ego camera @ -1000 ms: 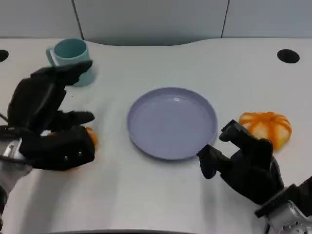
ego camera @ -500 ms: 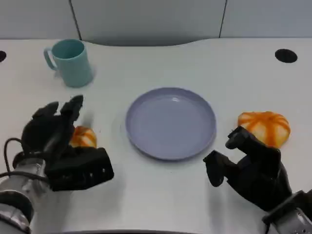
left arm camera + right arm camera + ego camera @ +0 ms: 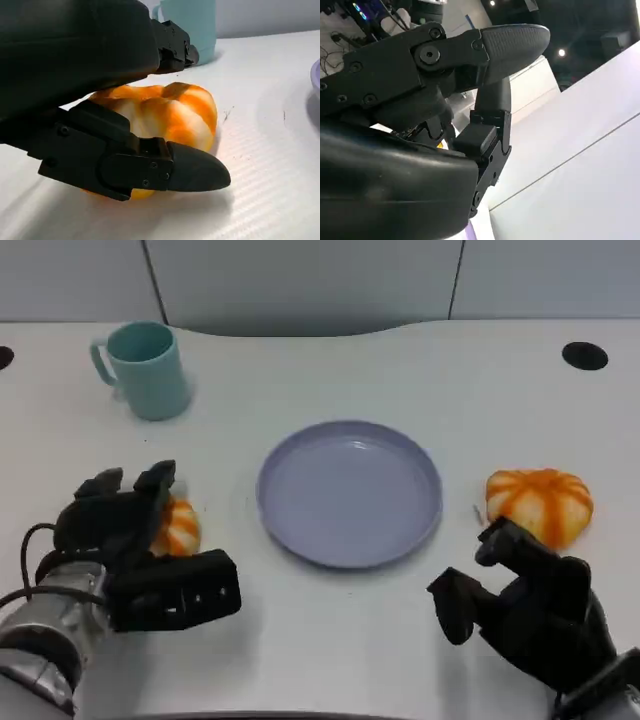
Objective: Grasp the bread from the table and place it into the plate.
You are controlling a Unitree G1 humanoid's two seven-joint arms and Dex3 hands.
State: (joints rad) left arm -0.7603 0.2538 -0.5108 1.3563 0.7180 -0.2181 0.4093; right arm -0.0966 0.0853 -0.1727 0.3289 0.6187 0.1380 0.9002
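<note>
Head view: left robot hand (image 3: 130, 550) seemingly around bread (image 3: 176, 528).

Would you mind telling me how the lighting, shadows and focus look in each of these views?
Head view: even, soft light, faint sheen on the plate, weak shadows. Left wrist view: the bread is sharp and lit, a soft grey shadow beneath it, and the left hand is near black. Right wrist view: the right hand is crisp against a dim background with bright point lights.
</note>
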